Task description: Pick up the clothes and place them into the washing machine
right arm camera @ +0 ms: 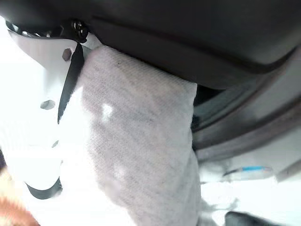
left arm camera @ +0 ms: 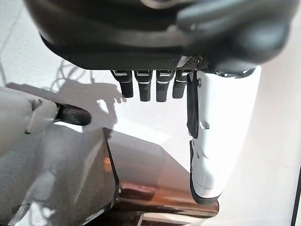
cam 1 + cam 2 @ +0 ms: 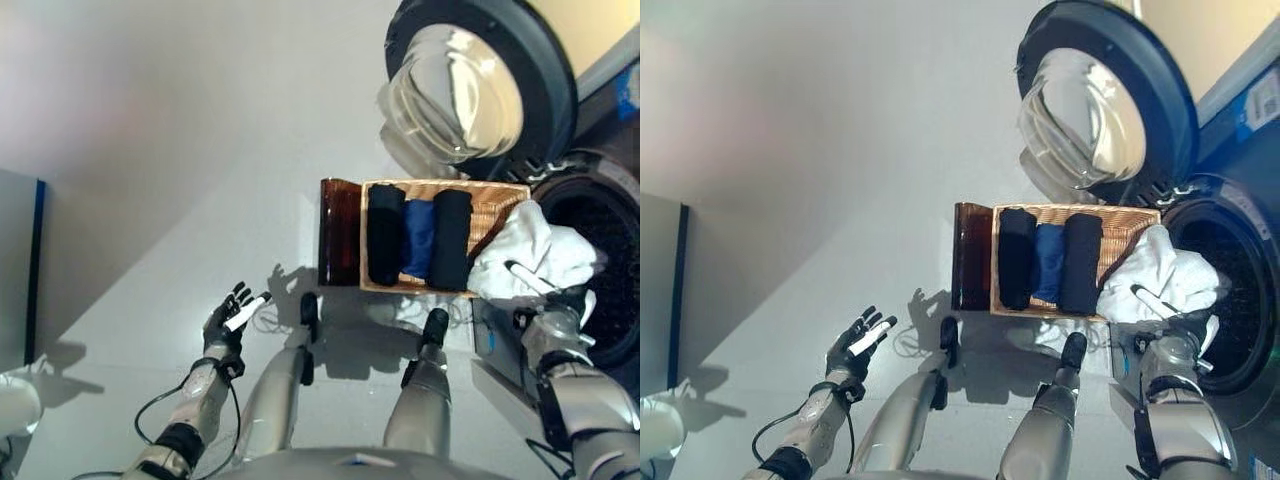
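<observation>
A wicker basket [image 3: 498, 200] rests on a low dark brown box [image 3: 338, 230] beside the washing machine [image 3: 610, 250]. In it lie rolled clothes: a black one [image 3: 385, 233], a blue one [image 3: 419, 238] and another black one [image 3: 450, 238]. My right hand [image 3: 545, 300] is shut on a white garment [image 3: 525, 245] and holds it between the basket's right end and the machine's dark drum opening [image 3: 1230, 290]. The cloth also shows in the right wrist view [image 1: 136, 146], pinched by the thumb. My left hand [image 3: 228, 318] is open and empty, low over the floor at the left.
The machine's round door [image 3: 480, 85] stands open above the basket. A dark panel edge [image 3: 36, 260] stands at the far left. Pale floor lies between my left hand and the box.
</observation>
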`<state>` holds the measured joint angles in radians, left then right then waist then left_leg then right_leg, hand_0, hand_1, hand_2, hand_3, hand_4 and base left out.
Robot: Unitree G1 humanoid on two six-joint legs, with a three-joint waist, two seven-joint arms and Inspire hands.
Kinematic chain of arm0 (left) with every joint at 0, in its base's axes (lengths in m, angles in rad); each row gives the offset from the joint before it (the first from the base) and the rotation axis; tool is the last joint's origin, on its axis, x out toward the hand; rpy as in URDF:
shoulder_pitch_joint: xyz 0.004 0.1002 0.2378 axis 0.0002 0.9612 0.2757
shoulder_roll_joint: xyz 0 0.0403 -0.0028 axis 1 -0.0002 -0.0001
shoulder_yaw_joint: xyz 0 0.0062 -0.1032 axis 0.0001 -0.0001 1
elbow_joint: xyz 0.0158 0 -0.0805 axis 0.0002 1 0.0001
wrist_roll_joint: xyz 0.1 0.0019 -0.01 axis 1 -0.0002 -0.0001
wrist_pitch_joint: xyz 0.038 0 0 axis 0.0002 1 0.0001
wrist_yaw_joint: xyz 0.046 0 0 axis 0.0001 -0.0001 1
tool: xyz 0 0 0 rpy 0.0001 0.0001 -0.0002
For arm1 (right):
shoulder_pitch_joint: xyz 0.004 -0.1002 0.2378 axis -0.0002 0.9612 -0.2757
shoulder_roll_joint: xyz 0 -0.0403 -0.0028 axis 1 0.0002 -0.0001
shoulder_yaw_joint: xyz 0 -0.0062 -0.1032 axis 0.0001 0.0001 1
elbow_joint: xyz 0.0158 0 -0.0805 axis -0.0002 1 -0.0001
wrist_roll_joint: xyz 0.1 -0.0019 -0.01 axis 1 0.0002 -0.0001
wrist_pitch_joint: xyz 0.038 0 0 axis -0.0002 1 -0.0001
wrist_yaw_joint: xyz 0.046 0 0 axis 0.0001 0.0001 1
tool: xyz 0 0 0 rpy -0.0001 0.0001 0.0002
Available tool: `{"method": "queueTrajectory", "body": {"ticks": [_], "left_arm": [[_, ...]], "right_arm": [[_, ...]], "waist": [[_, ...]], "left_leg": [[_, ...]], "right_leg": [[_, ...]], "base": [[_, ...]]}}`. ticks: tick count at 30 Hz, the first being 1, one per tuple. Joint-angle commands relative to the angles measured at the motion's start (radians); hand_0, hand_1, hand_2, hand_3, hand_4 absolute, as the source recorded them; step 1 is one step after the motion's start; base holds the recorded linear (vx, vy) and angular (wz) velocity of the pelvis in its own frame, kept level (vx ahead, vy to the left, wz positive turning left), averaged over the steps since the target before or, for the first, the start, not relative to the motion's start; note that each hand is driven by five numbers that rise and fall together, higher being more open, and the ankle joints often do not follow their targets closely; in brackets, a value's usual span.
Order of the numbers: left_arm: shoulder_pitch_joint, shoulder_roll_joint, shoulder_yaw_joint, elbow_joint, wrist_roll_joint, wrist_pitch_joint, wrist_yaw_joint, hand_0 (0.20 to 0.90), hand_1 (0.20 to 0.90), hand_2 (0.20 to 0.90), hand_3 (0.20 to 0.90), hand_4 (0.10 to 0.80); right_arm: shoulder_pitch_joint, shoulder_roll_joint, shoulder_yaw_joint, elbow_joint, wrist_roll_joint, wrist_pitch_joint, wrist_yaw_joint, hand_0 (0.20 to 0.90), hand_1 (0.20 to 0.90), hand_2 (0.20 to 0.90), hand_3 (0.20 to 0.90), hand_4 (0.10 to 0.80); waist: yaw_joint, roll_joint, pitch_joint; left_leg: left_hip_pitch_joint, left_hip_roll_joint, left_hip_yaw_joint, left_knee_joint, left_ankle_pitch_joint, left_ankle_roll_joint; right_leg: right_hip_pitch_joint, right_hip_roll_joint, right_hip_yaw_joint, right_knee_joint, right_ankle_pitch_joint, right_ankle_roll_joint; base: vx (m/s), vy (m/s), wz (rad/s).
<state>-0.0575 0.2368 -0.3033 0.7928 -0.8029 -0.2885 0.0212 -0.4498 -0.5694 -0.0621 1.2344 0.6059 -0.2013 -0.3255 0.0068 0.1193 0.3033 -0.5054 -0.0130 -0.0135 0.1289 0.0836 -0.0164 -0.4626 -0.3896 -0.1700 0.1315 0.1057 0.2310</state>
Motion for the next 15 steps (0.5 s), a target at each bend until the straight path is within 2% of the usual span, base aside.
{"method": "queueTrajectory", "body": {"ticks": [1, 2, 3, 4, 5, 9, 10, 12, 15], "left_arm": [[0.041, 0.014, 0.077, -0.021, -0.034, -0.04, -0.002, 0.9, 0.9, 0.9, 0.9, 0.8], [0.041, 0.0, 0.079, -0.014, -0.04, -0.037, -0.006, 0.9, 0.9, 0.9, 0.9, 0.8], [0.041, 0.001, 0.078, -0.013, -0.04, -0.037, -0.006, 0.9, 0.9, 0.9, 0.9, 0.8], [0.038, -0.012, 0.07, -0.001, -0.048, -0.031, -0.011, 0.9, 0.9, 0.9, 0.9, 0.8], [0.033, -0.018, 0.064, 0.003, -0.057, -0.028, -0.014, 0.9, 0.9, 0.9, 0.9, 0.8], [0.02, -0.029, 0.035, -0.002, -0.075, -0.02, -0.022, 0.9, 0.9, 0.9, 0.9, 0.8], [0.022, -0.037, 0.018, -0.009, -0.085, -0.016, -0.027, 0.9, 0.9, 0.9, 0.9, 0.8], [0.023, -0.044, 0.009, -0.011, -0.092, -0.013, -0.025, 0.9, 0.9, 0.9, 0.9, 0.8], [0.021, -0.047, 0.012, -0.01, -0.1, -0.014, -0.023, 0.9, 0.9, 0.9, 0.9, 0.8]], "right_arm": [[0.026, -0.043, -0.061, -0.089, 0.099, -0.134, -0.016, 0.2, 0.2, 0.2, 0.2, 0.3], [0.045, 0.006, -0.118, -0.146, 0.222, -0.185, 0.018, 0.2, 0.2, 0.2, 0.2, 0.3], [0.047, 0.007, -0.119, -0.146, 0.224, -0.186, 0.02, 0.2, 0.2, 0.2, 0.2, 0.3], [0.035, 0.058, -0.169, -0.17, 0.398, -0.232, 0.069, 0.2, 0.2, 0.2, 0.2, 0.3], [0.024, 0.079, -0.182, -0.172, 0.472, -0.244, 0.1, 0.2, 0.2, 0.2, 0.2, 0.3], [-0.023, 0.121, -0.189, -0.188, 0.626, -0.266, 0.164, 0.2, 0.2, 0.2, 0.2, 0.3], [-0.059, 0.155, -0.209, -0.204, 0.744, -0.287, 0.205, 0.2, 0.2, 0.2, 0.2, 0.3], [-0.08, 0.194, -0.219, -0.227, 0.831, -0.306, 0.244, 0.2, 0.2, 0.2, 0.2, 0.3], [-0.09, 0.217, -0.215, -0.233, 0.877, -0.321, 0.272, 0.2, 0.2, 0.2, 0.2, 0.3]], "waist": [[-0.007, -0.013, -0.003], [-0.018, -0.011, -0.005], [-0.016, -0.012, -0.006], [-0.022, -0.005, -0.008], [-0.022, -0.004, -0.008], [-0.021, 0.004, -0.01], [-0.018, 0.012, -0.008], [-0.014, 0.02, -0.006], [-0.011, 0.023, -0.003]], "left_leg": [[0.035, 0.064, -0.013, 0.003, -0.034, -0.105], [0.043, 0.065, -0.008, 0.005, -0.04, -0.102], [0.044, 0.066, -0.007, 0.005, -0.04, -0.102], [0.042, 0.065, -0.006, 0.009, -0.047, -0.1], [0.039, 0.064, -0.004, 0.013, -0.049, -0.1], [0.032, 0.062, 0.001, 0.015, -0.051, -0.1], [0.03, 0.058, 0.002, 0.016, -0.052, -0.1], [0.03, 0.054, 0.004, 0.014, -0.052, -0.1], [0.027, 0.05, 0.006, 0.019, -0.056, -0.1]], "right_leg": [[0.01, -0.006, 0.046, 0.016, 0.036, -0.03], [0.005, -0.002, 0.057, 0.023, 0.031, -0.032], [0.004, -0.002, 0.058, 0.024, 0.03, -0.032], [-0.002, -0.002, 0.064, 0.027, 0.024, -0.033], [-0.007, -0.001, 0.067, 0.029, 0.021, -0.033], [-0.017, -0.003, 0.074, 0.03, 0.021, -0.034], [-0.019, -0.004, 0.075, 0.03, 0.022, -0.034], [-0.019, -0.007, 0.075, 0.027, 0.023, -0.032], [-0.024, -0.011, 0.077, 0.034, 0.023, -0.032]], "base": [[0.037, 0.009, -0.18], [0.022, 0.003, -0.22], [0.035, -0.003, -0.26], [0.009, -0.012, -0.19], [0.003, -0.014, -0.12], [-0.003, -0.002, -0.01], [0.006, 0.009, -0.07], [0.009, 0.022, -0.13], [-0.007, 0.009, -0.03]]}}
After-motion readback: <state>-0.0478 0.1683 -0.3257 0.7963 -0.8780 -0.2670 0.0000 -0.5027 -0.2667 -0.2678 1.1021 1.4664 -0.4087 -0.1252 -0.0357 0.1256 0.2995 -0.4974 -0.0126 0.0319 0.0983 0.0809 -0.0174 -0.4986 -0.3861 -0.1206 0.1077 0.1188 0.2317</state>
